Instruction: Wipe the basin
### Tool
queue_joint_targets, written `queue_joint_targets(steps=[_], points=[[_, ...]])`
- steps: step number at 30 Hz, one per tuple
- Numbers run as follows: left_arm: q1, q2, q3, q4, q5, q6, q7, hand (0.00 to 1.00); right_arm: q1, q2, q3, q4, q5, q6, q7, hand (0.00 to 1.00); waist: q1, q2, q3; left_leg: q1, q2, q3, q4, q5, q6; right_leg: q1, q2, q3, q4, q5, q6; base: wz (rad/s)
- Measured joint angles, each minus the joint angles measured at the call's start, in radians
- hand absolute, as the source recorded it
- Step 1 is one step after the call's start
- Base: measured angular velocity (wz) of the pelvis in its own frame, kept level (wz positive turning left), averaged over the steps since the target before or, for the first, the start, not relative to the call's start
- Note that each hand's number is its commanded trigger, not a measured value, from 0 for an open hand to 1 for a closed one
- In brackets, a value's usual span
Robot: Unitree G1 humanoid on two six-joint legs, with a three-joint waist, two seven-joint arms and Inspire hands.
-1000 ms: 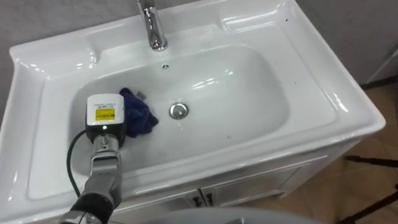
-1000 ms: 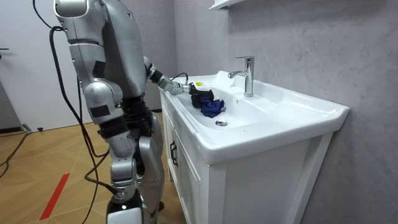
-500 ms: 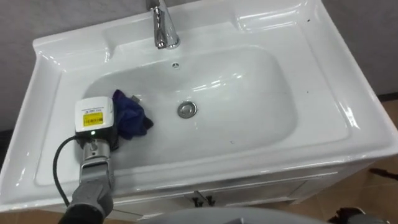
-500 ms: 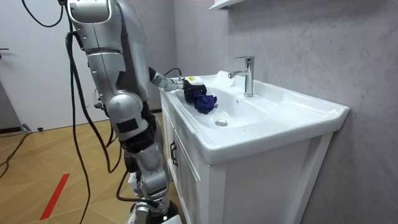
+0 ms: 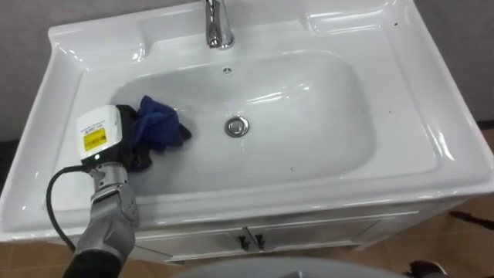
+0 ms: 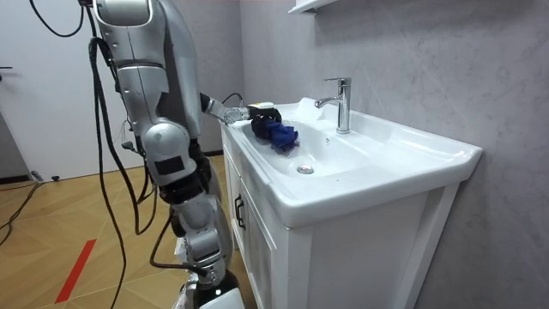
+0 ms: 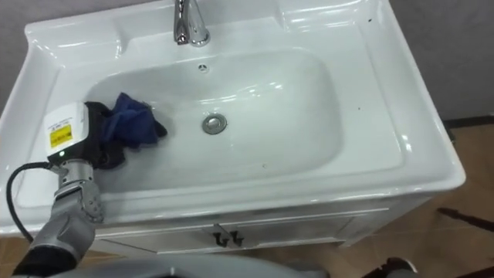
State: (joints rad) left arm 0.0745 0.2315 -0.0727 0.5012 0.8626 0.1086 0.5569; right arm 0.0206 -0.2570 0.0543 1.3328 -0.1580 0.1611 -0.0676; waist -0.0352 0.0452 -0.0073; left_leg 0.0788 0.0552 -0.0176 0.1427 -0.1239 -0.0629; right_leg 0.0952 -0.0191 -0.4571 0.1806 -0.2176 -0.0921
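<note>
One arm is stretched into the basin (image 5: 309, 131) at its left wall, left hand (image 5: 104, 137) tilted inward, blue cloth (image 5: 158, 127) clutched within it.

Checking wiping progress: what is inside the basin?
A crumpled blue cloth lies at the basin's left side, partly under the left hand, with the drain bare beside it. The surface beneath cloth and hand is covered.

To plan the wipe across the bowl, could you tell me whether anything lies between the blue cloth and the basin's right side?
Nothing loose does. The left hand holds the blue cloth at the left slope of the basin; only the drain sits in the path. The faucet stands on the back ledge, outside it.
</note>
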Motion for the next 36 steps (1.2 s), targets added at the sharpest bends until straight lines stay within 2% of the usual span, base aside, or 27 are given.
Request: queue_joint_targets(steps=[1,4,8,11,15,19,23,30,36], points=[[0.0,0.001,0.005,-0.015,-0.009,-0.004,0.003,1.0,0.001,0.002,0.001,0.004,0.003,-0.008,0.002,0.0,-0.008,-0.005,0.0056,-0.004,0.0,0.0,0.004,0.0,0.0,-0.002,-0.001,-0.004,0.005,0.0,0.0,0.2],[-0.002,0.005,0.02,-0.019,-0.031,-0.017,0.011,1.0,0.003,0.004,0.003,0.004,0.017,-0.029,0.005,0.0,-0.012,-0.006,0.0085,-0.005,0.0,0.0,0.007,0.0,0.0,0.001,-0.002,-0.004,0.003,0.0,0.0,0.03],[-0.006,0.005,0.032,-0.023,-0.087,-0.027,0.031,1.0,0.021,0.006,0.003,-0.002,0.03,-0.04,0.004,0.0,-0.018,-0.005,0.0092,-0.004,0.0,0.001,0.008,-0.002,-0.002,0.001,-0.002,-0.002,0.002,0.0,0.0,0.0],[-0.005,0.005,0.051,-0.074,-0.109,-0.026,0.044,1.0,0.041,0.007,0.004,-0.009,0.035,-0.038,0.004,0.0,-0.012,-0.003,0.0094,-0.005,0.0,0.011,0.008,-0.002,-0.003,-0.005,-0.002,0.002,0.003,0.0,0.0,-0.02],[-0.005,0.008,0.1,-0.143,-0.127,-0.026,0.096,1.0,0.055,0.008,0.013,-0.011,0.036,-0.034,0.005,0.0,-0.013,0.006,0.0062,-0.008,0.0,0.014,0.008,-0.002,-0.003,-0.008,-0.004,0.004,0.006,0.0,0.001,-0.01],[-0.002,0.012,0.148,-0.209,-0.124,-0.023,0.102,1.0,0.055,0.01,0.012,-0.01,0.03,-0.037,0.021,0.0,-0.009,0.013,0.0054,-0.004,0.0,0.014,0.008,-0.002,-0.003,-0.007,-0.004,0.01,0.007,0.0,0.001,-0.02],[0.0,0.012,0.156,-0.245,-0.124,-0.023,0.104,1.0,0.054,0.012,0.012,-0.011,0.03,-0.037,0.027,0.0,0.005,0.022,0.0058,0.001,0.0,0.014,0.008,-0.002,-0.003,-0.007,-0.004,0.015,0.007,0.0,0.001,-0.03],[0.0,0.014,0.156,-0.251,-0.126,-0.023,0.103,1.0,0.053,0.013,0.012,0.002,0.032,-0.038,0.027,0.0,0.013,0.041,0.0115,-0.004,0.0,0.014,0.009,-0.002,-0.003,-0.007,-0.004,0.014,0.007,0.001,0.001,0.0],[0.001,0.028,0.159,-0.37,-0.127,-0.025,0.108,1.0,0.047,0.013,0.012,0.001,0.04,-0.037,0.026,0.0,0.017,0.039,0.0119,-0.008,-0.001,0.014,0.01,-0.002,-0.003,-0.01,-0.004,0.012,0.007,0.001,0.001,-0.01]])
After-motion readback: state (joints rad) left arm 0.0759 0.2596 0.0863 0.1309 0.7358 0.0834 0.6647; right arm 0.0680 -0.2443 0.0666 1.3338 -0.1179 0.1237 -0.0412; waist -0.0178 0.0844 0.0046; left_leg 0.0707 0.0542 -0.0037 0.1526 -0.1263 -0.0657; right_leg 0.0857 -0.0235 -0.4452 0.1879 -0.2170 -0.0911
